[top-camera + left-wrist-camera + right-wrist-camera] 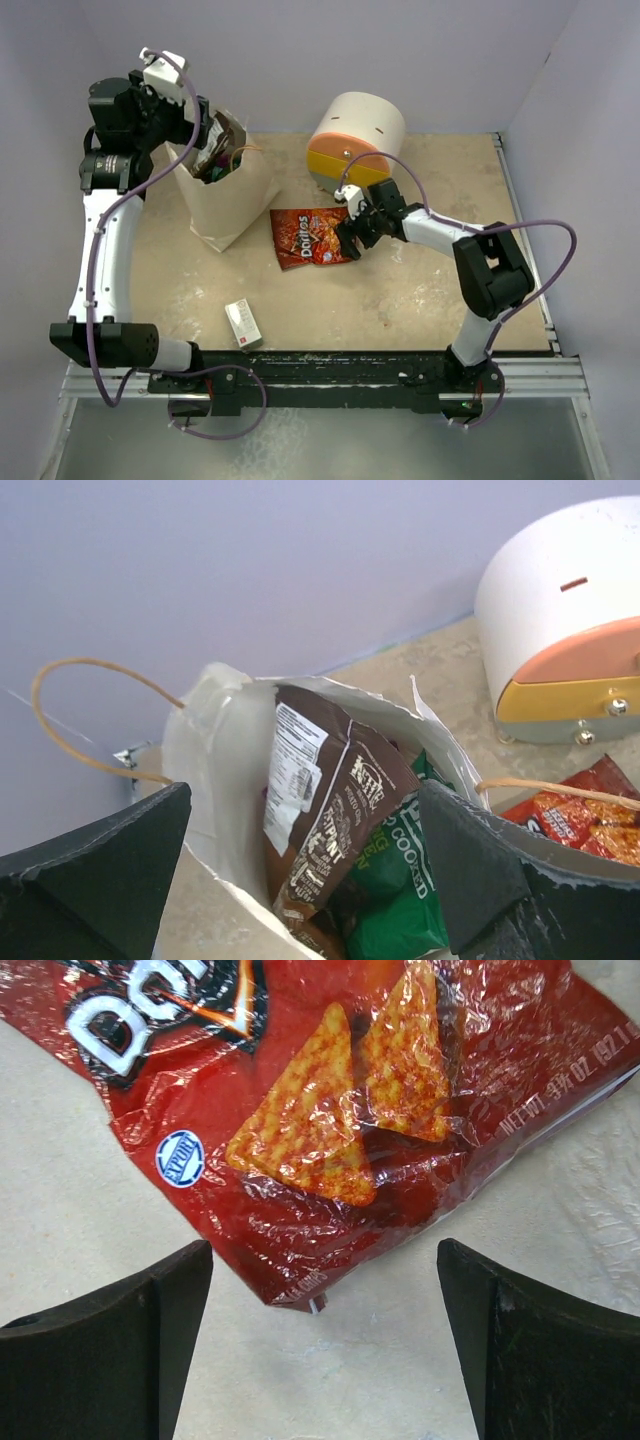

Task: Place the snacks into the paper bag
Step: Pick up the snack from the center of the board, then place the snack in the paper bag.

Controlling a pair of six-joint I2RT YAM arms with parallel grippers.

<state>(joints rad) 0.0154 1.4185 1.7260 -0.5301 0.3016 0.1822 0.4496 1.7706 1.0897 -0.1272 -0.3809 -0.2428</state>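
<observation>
One red Doritos bag (312,237) lies flat mid-bench, long axis about left-right, bottom end between the spread fingers of the right gripper (325,1250), while one paper bag (225,200) near the far-left corner shows one brown Kettle bag (330,810) and one green packet (395,880) under the spread left gripper (305,790).

The red bag (310,238) reads "Doritos"; along its edge, "NET WT." and "OZ (92.1". Its round blue seal (180,1158) reads "EXPORT". The brown bag (330,810) bears "Kettle", the green bag (400,880) "COOKED".
</observation>
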